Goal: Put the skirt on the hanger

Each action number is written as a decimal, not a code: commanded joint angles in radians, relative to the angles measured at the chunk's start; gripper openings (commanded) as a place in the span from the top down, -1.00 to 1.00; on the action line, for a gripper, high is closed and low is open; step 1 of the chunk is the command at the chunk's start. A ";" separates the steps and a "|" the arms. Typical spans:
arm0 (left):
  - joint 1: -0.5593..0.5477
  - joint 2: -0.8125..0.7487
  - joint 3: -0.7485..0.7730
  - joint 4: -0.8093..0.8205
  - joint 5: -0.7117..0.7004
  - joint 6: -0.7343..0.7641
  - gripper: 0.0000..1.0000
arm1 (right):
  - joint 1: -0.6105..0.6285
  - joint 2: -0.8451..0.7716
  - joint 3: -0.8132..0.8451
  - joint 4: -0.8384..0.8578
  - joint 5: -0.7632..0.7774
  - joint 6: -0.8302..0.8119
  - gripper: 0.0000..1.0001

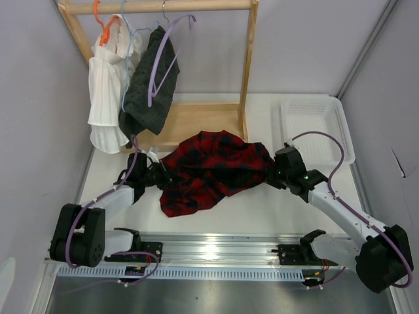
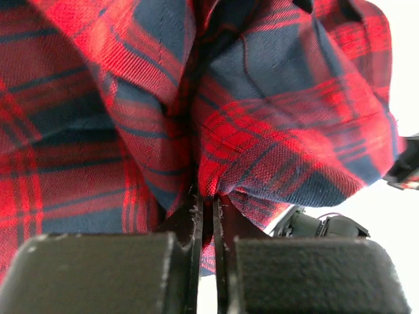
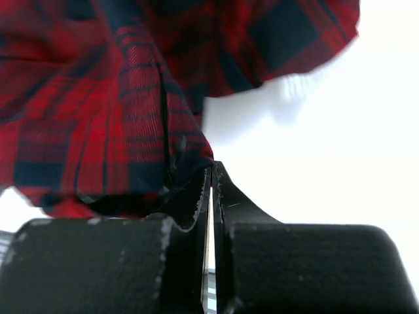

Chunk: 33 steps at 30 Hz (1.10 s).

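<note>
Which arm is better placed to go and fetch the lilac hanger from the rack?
Probably the left. Both are shut on the skirt, but the left gripper sits almost directly in front of the hanger on the rack, while the right gripper is farther off to the side.

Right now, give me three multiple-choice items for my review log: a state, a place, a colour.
1. The skirt is: A lying untouched; B on a hanger; C pinched by the left gripper and the right gripper.
2. The lilac hanger is: A threaded through the skirt; B on the rack, against the dark grey garment; C in the right gripper.
3. The pleated garment on the orange hanger is: A white; B green; C red.
Key: C, both wrist views show fingers shut on checked cloth; B, its frame lies across the dark cloth; A, its pleats are white.
</note>
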State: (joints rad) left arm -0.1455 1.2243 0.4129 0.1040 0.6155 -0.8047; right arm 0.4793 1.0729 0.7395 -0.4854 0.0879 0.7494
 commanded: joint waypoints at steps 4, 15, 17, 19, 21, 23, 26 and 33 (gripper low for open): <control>0.004 0.012 0.049 0.102 0.070 0.071 0.35 | 0.012 0.050 -0.034 0.136 0.016 0.044 1.00; -0.101 -0.203 0.252 -0.231 -0.007 0.278 -0.08 | 0.047 0.087 0.109 0.087 0.021 0.011 1.00; -0.149 -0.218 0.299 -0.356 -0.156 0.306 -0.07 | 0.061 0.084 0.133 0.076 0.026 0.011 1.00; -0.196 -0.246 0.303 -0.389 -0.221 0.297 -0.10 | 0.068 0.081 0.146 0.067 0.030 0.011 1.00; -0.230 -0.304 0.319 -0.438 -0.328 0.276 -0.18 | 0.076 0.073 0.156 0.061 0.036 0.015 1.00; -0.261 -0.354 0.332 -0.470 -0.410 0.251 -0.26 | 0.081 0.071 0.158 0.064 0.035 0.016 1.00; -0.276 -0.399 0.348 -0.504 -0.433 0.231 -0.30 | 0.090 0.073 0.161 0.067 0.032 0.016 1.00; -0.449 -0.295 0.394 -0.556 -0.649 0.185 -0.29 | 0.099 0.075 0.164 0.073 0.033 0.015 1.00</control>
State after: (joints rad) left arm -0.5293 0.8921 0.7773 -0.4080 0.1268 -0.5846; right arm 0.5720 1.1572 0.8585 -0.4213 0.1009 0.7670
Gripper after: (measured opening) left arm 0.647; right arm 0.010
